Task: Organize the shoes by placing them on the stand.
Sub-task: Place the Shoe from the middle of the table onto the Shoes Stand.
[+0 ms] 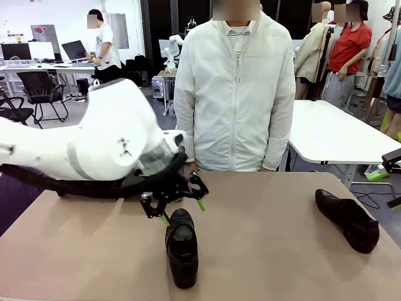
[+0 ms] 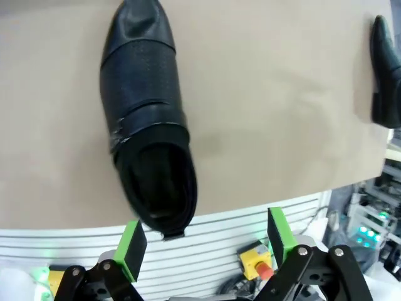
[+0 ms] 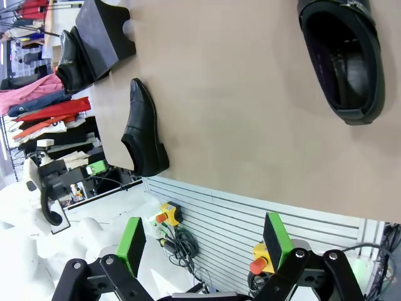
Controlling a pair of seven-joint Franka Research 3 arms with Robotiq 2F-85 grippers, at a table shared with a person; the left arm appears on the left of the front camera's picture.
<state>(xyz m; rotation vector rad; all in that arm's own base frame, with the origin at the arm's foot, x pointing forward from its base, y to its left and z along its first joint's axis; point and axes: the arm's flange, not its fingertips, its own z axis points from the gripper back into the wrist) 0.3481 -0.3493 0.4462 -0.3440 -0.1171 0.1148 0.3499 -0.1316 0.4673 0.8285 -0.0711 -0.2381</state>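
The left jaws are spread wide and released, held just above the heel of the nearest shoe (image 1: 182, 248), and nothing is grasped. The right jaws are likewise released and empty, held over the near edge of the counter (image 1: 269, 263).

The nearest shoe is laid with its heel close to that edge, so it could be pushed over if the pads (image 2: 131, 248) are brought down off centre. The leather is glossy, so a slip is to be feared. If only the heel is grasped, the toe could sag and be dragged. The stand (image 3: 100, 34) is set well apart at a corner, so a long carry is judged likely, and a weak hold could be lost on the way. A person (image 1: 235, 94) is stood at the far side, within the arm's sweep.

Two shoes are counted in the front view, the second shoe (image 1: 348, 219) well to the right. Three are counted in the right wrist view, a third shoe (image 3: 69, 59) just beside the stand. One tray is counted; a second cannot be told.
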